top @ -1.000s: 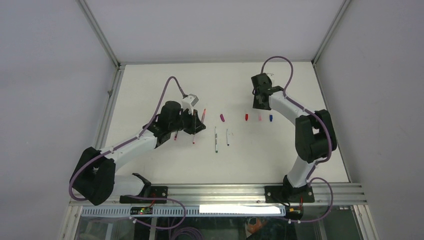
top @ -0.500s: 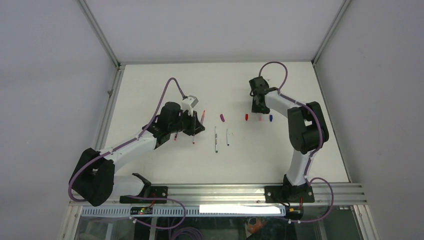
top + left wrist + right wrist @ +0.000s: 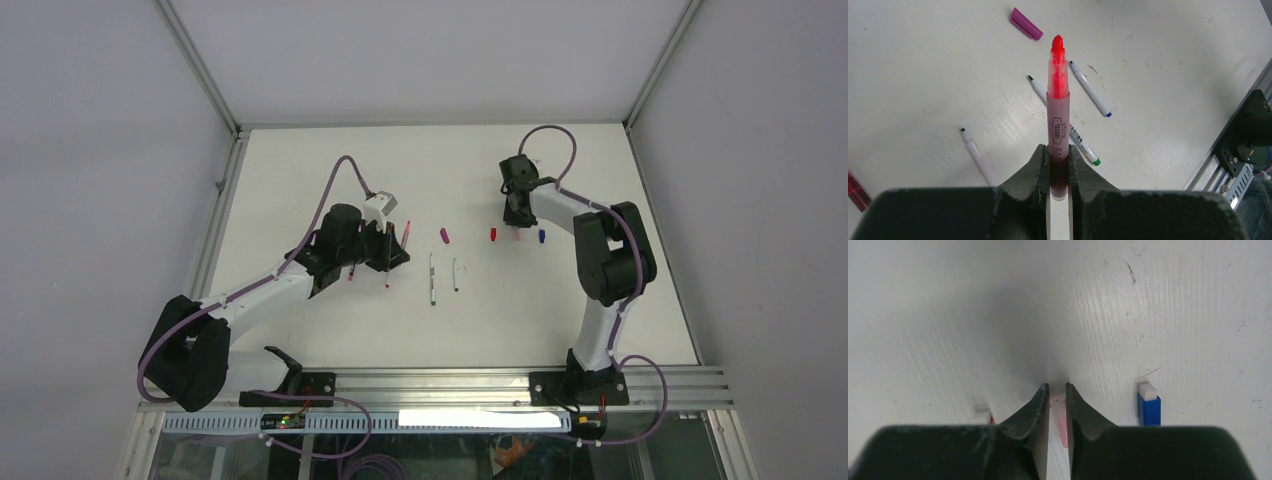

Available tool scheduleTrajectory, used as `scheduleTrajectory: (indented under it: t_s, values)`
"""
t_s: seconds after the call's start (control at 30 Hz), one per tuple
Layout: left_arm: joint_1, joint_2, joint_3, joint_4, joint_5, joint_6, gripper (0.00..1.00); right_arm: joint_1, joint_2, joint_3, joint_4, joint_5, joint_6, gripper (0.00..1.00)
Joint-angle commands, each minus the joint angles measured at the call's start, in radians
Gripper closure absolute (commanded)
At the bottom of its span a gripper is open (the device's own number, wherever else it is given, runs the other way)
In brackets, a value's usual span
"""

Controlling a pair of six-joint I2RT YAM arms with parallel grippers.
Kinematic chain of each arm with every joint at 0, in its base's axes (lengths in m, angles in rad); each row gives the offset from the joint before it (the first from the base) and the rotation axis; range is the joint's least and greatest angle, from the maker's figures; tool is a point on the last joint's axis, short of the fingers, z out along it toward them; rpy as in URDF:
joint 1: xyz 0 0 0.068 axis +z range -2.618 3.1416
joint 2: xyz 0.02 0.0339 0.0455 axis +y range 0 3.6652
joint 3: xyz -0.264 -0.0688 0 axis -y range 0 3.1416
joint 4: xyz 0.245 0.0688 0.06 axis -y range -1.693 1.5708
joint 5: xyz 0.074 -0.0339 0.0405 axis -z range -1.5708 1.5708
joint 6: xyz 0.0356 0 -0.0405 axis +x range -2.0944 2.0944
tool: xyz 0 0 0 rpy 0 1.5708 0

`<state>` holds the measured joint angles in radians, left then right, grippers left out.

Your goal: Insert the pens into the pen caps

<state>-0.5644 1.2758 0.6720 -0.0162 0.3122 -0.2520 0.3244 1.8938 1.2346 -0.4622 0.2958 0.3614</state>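
Over the last second the right arm has folded in and brought the right gripper (image 3: 514, 218) down onto the row of caps right of centre in the top view, while the left arm has hardly shifted. In the right wrist view its jaws are drawn to a narrow slot. The pale pink cap (image 3: 1060, 421) lies slightly aslant under that slot and is not yet gripped, its long axis running up the frame. The blue cap (image 3: 1148, 410) sits to its right and the red cap (image 3: 987, 416) to its left. The left gripper (image 3: 1058, 156) is clamped on the tail of the pinkish-red pen (image 3: 1058, 95), whose tip points up the top view. The pale pink cap lies right of that tip, past the magenta cap (image 3: 444, 236), so joining them probably needs both arms to meet with axes aligned.
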Motion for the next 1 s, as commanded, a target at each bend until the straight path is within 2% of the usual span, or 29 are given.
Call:
scheduleTrajectory:
  t_s: [0.0, 0.17, 0.37, 0.47, 0.6, 0.73, 0.83, 0.9, 0.93, 0.97]
  values:
    - [-0.012, 0.003, 0.008, 0.019, -0.005, 0.013, 1.0, -0.005, 0.009, -0.042, 0.03, -0.039, 0.026, 0.87]
    - [-0.012, 0.022, 0.014, 0.027, -0.001, 0.014, 1.0, -0.004, -0.031, -0.088, 0.061, -0.052, 0.042, 0.96]
    - [-0.012, 0.076, 0.021, 0.096, 0.039, 0.007, 1.0, 0.02, -0.217, -0.152, 0.159, -0.086, 0.046, 0.96]
    - [-0.012, 0.109, 0.013, 0.204, 0.114, -0.027, 1.0, 0.059, -0.334, -0.17, 0.21, -0.059, 0.079, 0.96]
    - [-0.012, 0.167, 0.004, 0.428, 0.217, -0.116, 1.0, 0.156, -0.484, -0.219, 0.372, -0.011, 0.098, 0.96]
    - [-0.012, 0.239, 0.041, 0.578, 0.285, -0.188, 1.0, 0.22, -0.57, -0.217, 0.491, -0.021, 0.091, 0.96]
    - [-0.012, 0.277, 0.076, 0.62, 0.311, -0.217, 1.0, 0.248, -0.576, -0.174, 0.477, 0.003, 0.066, 0.96]
    - [-0.012, 0.286, 0.084, 0.632, 0.311, -0.228, 1.0, 0.249, -0.548, -0.134, 0.357, 0.055, 0.061, 0.92]
    - [-0.012, 0.286, 0.086, 0.633, 0.311, -0.231, 1.0, 0.248, -0.537, -0.124, 0.306, 0.098, 0.078, 0.81]
    - [-0.012, 0.284, 0.085, 0.632, 0.311, -0.232, 1.0, 0.241, -0.528, -0.114, 0.249, 0.144, 0.098, 0.75]
